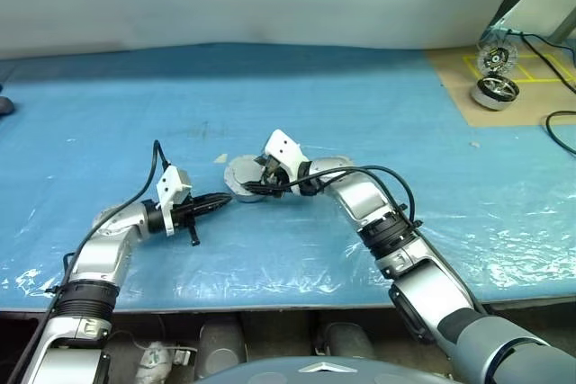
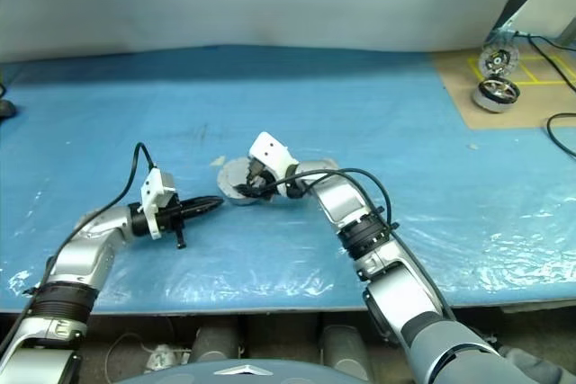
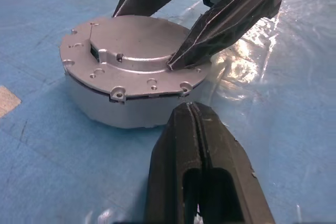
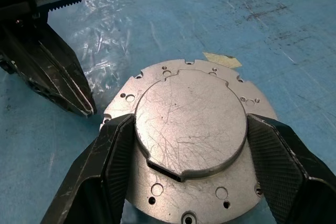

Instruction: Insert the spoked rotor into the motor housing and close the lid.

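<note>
The motor housing (image 4: 157, 182) is positioned on the table (image 1: 360, 114), with the lid (image 4: 189, 129) seated on top. The right gripper (image 4: 186, 169) is placed astride the lid. The left gripper (image 1: 219, 201) is located just left of the housing. Two further motor parts (image 1: 495, 74) are set at the far right.

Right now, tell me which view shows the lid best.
The right wrist view: the lid is seen from above, its plain grey face framed by the right hand. The left wrist view shows it side-on. In both eye views it is small and partly hidden by the right hand.
</note>
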